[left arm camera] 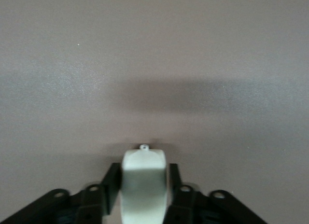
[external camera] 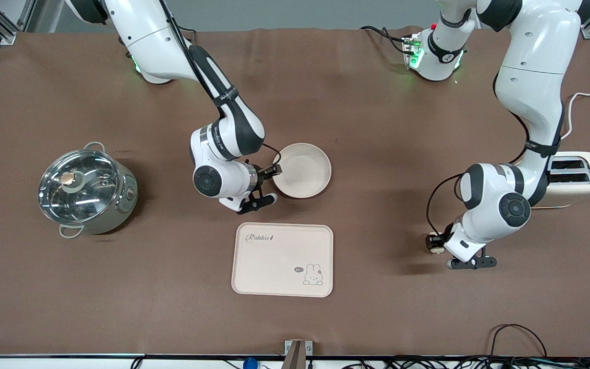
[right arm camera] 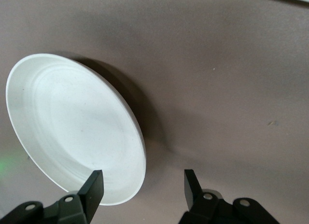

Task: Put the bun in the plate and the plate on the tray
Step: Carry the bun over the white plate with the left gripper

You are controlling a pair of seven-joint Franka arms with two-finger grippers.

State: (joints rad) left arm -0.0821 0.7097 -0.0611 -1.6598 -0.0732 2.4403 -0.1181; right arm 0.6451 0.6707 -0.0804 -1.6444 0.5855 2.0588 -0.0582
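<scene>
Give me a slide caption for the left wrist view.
Left gripper shut on the small pale cream rounded bun, above bare brown tabletop.

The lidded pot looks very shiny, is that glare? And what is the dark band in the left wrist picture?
Front view: yes, the pot has a glass lid mirroring bright overhead light. Left wrist view: the dark band is a soft shadow on the table, above the bun gripped in the left gripper. Right wrist view: the plate casts a similar shadow beside the open right gripper.

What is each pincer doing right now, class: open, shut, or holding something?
Left pincer: shut on the bun, above bare table.
Right pincer: open, at the rim of the plate, gripping nothing.
</scene>
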